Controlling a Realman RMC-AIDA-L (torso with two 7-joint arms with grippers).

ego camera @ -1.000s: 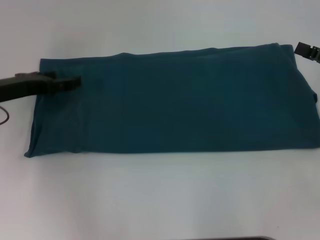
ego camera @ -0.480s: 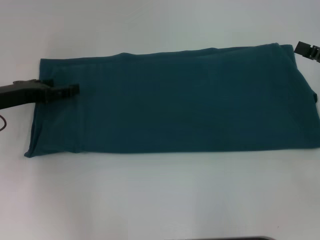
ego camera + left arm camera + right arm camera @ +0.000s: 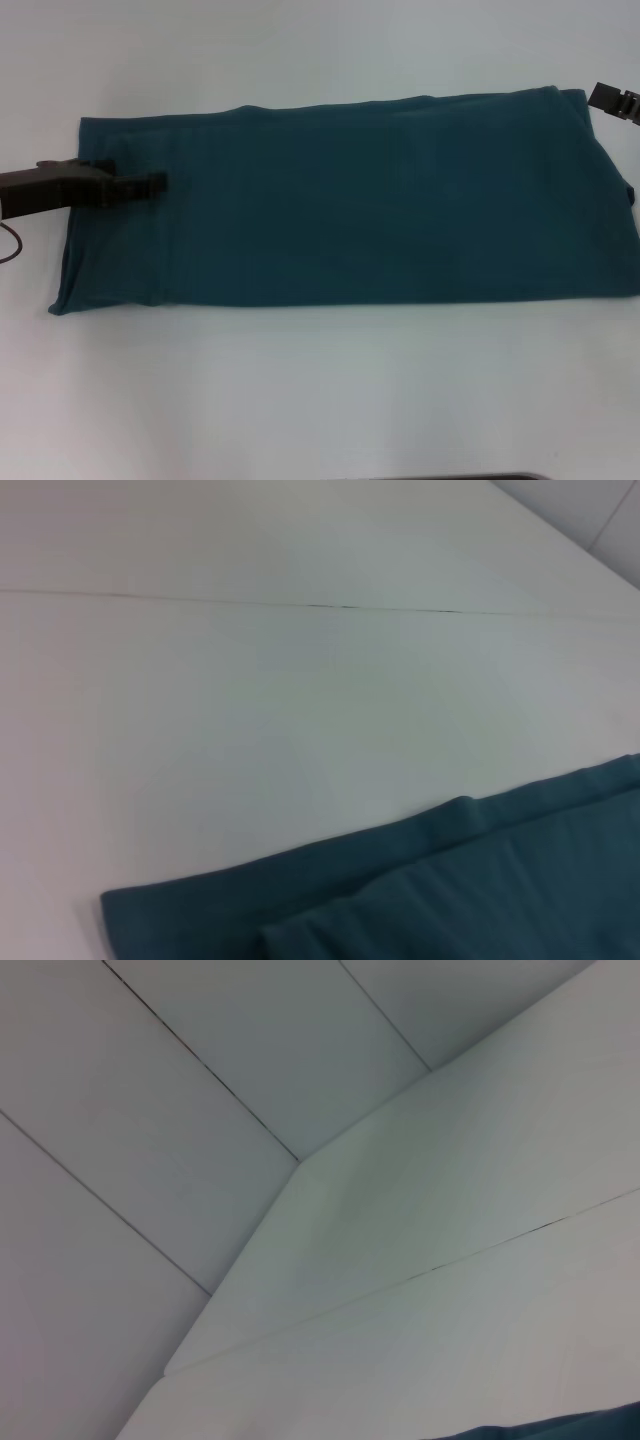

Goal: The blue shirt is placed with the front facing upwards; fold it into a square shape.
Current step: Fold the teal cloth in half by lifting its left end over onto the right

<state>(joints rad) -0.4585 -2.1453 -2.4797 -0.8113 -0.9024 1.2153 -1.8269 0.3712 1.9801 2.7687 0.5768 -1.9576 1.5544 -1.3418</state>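
Left gripper [image 3: 150,183], fingers open, lies over the left end of the blue shirt [image 3: 380,200], folded into a long band across the white tabletop [image 3: 320,390], while the right gripper [image 3: 612,100] sits at the frame's upper right edge.

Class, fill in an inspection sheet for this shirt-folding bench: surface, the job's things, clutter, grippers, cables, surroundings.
Surface: white table, with a thin seam line in the left wrist view.
Job's things: blue shirt lies flat as a long band, plain side up, layered edges at its left end.
Clutter: nothing seen.
Grippers: left gripper over the shirt's left end; right gripper at the far right corner.
Cables: a thin wire loops below the left arm.
Surroundings: pale panelled wall.
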